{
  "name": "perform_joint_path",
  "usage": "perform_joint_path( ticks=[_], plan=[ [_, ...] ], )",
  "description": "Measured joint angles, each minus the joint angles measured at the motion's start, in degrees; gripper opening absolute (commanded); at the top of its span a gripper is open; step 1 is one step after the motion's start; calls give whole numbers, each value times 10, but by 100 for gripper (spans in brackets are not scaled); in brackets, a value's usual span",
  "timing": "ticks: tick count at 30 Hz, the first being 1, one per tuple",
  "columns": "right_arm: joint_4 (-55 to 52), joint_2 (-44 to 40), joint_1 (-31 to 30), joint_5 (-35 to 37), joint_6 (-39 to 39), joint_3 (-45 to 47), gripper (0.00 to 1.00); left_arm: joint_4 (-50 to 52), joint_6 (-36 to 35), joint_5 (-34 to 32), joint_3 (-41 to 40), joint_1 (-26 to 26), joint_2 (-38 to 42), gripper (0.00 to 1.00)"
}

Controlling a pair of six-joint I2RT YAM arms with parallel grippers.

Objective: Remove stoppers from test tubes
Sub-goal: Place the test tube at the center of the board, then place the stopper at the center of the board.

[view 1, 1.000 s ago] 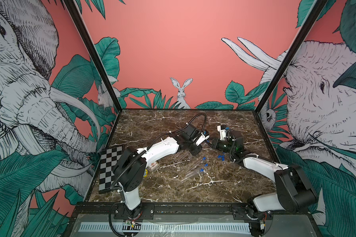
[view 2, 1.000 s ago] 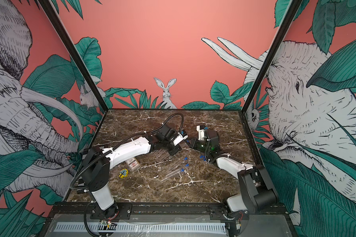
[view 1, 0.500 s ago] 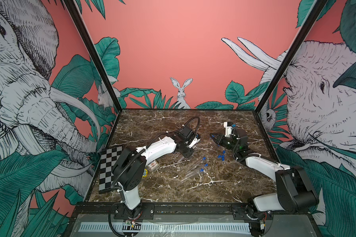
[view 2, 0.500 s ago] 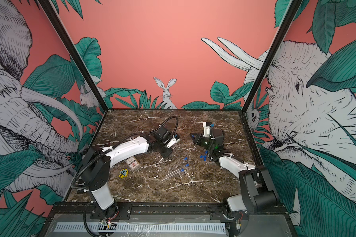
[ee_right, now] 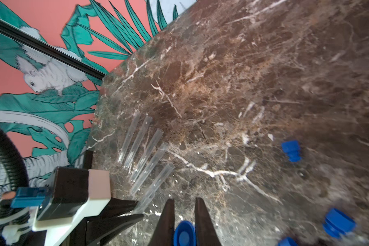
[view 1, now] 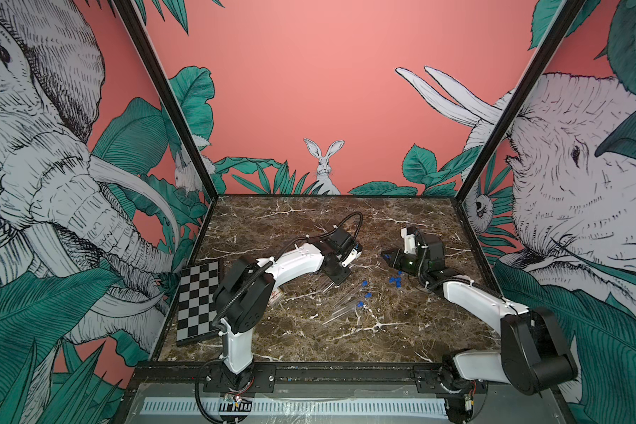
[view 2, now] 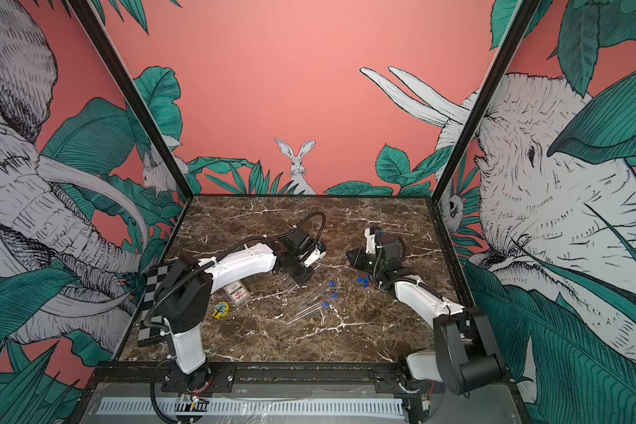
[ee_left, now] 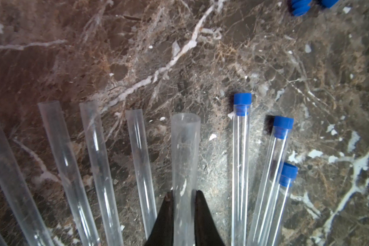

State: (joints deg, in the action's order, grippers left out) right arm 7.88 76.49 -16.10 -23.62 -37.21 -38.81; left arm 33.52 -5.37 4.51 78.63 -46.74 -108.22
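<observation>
Right, both arms are loaded. The left end effector (ee_left: 183, 192) is pinching the held tube (ee_left: 185, 149) around its body, with the open mouth pointing away from the wrist and no plug in it. The right end effector (ee_right: 184, 200) is pressed onto the held stopper (ee_right: 183, 234). This reads as a split job: one arm braces the tube while the other takes the plug (my inference, nothing shows the pull itself). In both top views the two end effectors sit apart, with a strip of bare surface (view 1: 371, 264) between them. The layout looks like deliberate sorting. The open tubes (ee_left: 94, 149) lie side by side, left of the surface's centre, just beside the held tube. The loose stoppers (ee_right: 291, 150) are scattered toward the right edge, close to the right end effector, so I'd guess the held stopper joins them. The stoppered tubes (ee_left: 240, 149), three of them, fan out near the centre on the far side of the held tube from the open row. Their blue ends point toward the right edge. The closest one lies just beside the left end effector, not touching it. My count is three left to do.
</observation>
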Motion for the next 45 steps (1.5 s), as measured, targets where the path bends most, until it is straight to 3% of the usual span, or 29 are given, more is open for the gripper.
perform_joint_path(
  ticks=[14,24,34,45],
  plan=[
    [-92,-5,0,35,46,2,4,60,4,-45,52,-16,-78,15],
    [-131,-19,0,43,56,10,4,70,9,-46,56,-16,-84,36],
    [-200,-57,0,59,73,15,3,71,9,-44,59,-16,-82,38],
    [-230,-56,0,73,72,93,3,73,11,-35,68,-16,-38,43]
  ],
)
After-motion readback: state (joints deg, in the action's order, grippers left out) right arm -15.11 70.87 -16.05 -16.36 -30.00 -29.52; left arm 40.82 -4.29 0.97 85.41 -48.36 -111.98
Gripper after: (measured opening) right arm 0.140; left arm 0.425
